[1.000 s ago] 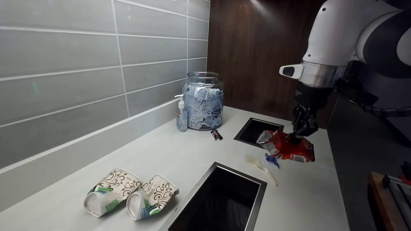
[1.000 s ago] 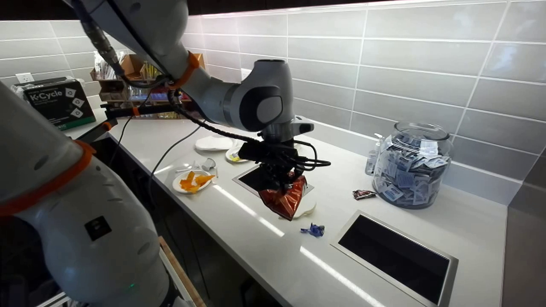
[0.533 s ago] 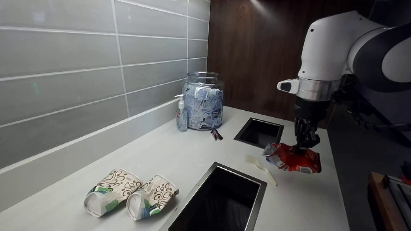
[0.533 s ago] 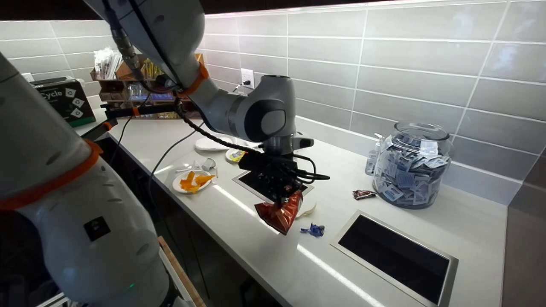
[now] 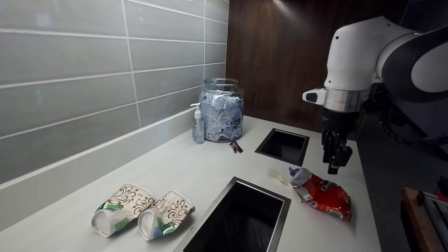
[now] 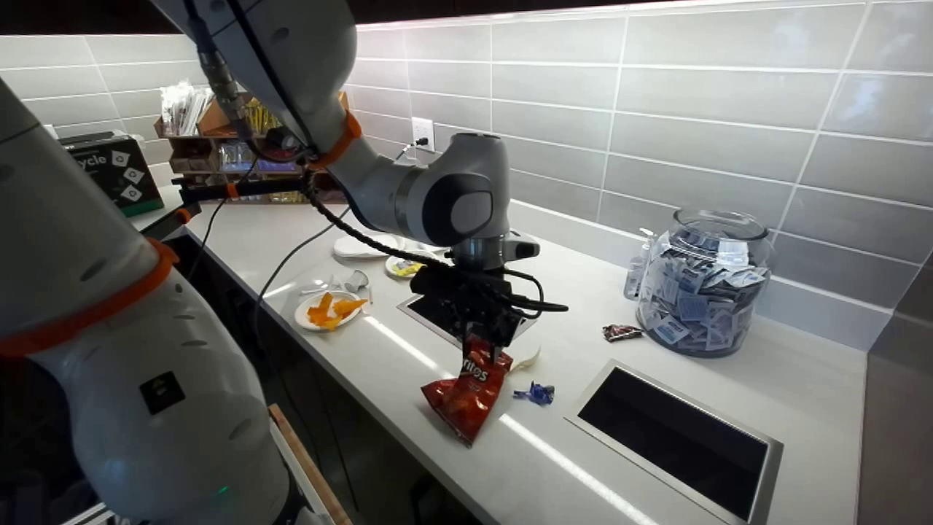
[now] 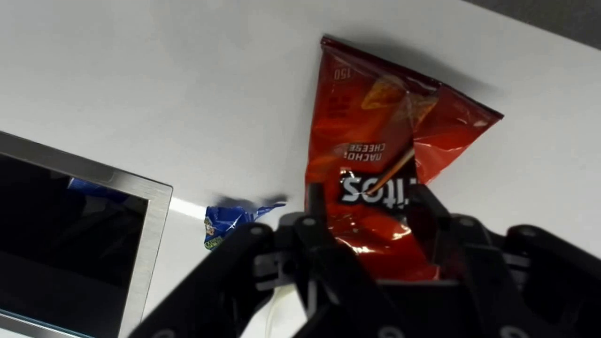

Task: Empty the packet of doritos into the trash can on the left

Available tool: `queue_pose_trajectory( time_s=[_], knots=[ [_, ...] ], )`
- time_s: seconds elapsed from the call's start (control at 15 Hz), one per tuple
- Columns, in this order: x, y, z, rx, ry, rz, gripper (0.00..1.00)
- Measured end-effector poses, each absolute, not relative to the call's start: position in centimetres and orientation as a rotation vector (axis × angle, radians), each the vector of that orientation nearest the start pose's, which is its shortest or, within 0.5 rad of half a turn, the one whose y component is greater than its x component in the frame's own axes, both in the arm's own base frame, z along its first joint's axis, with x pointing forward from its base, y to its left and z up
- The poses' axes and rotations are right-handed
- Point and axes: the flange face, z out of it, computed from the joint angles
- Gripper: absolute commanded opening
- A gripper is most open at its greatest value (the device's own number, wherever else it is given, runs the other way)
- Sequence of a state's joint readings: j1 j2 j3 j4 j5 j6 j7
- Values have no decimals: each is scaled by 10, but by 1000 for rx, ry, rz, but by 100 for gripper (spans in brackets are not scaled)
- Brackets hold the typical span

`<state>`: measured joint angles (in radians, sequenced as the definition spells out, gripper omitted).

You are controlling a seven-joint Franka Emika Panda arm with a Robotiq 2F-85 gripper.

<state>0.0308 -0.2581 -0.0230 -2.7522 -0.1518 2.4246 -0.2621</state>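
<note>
One red Doritos packet (image 5: 325,196) is seen lying on the pale counter (image 5: 196,164) below the gripper (image 7: 368,191), its silver end turned toward a blue wrapper (image 6: 538,394) and a light-coloured fork (image 5: 278,175). The fork is partly hidden by the packet; whether the two touch cannot be told. In the wrist view, the wrapper is shown just beside the packet, apart from it.

A near opening (image 5: 282,215) and a far opening (image 5: 303,151), both metal-rimmed, are set into the counter, with the packet lying outside both, to the right in an exterior view. Their interiors are too dark to be read, though a blue patch (image 7: 96,188), object or reflection, is caught inside an opening in the wrist view. A glass jar (image 5: 221,85) is packed with blue-and-white sachets (image 5: 224,115), and a pump bottle (image 5: 198,129) is placed just beside it. In an exterior view, orange pieces (image 6: 321,313) are gathered on a plate (image 6: 301,315) at left.

The gripper's fingers (image 7: 317,206) are spread well apart, and the packet is framed between them in the wrist view; in an exterior view, the gripper is separated from the packet by a visible gap.
</note>
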Motion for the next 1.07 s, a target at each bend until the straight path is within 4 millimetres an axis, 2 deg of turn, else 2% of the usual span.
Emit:
queue_pose_trajectory(
  time_s=[0.13,0.2,0.33,0.53,0.87,1.07],
  knots=[
    [376,3,291,-3160,-625,141,97],
    [376,3,293,-3160,-625,148,100],
    [376,3,299,-3162,-626,155,100],
    [369,5,320,-3170,-612,175,100],
    [340,4,370,-3175,-484,305,100],
    [329,9,400,-3176,-458,303,100]
  ],
)
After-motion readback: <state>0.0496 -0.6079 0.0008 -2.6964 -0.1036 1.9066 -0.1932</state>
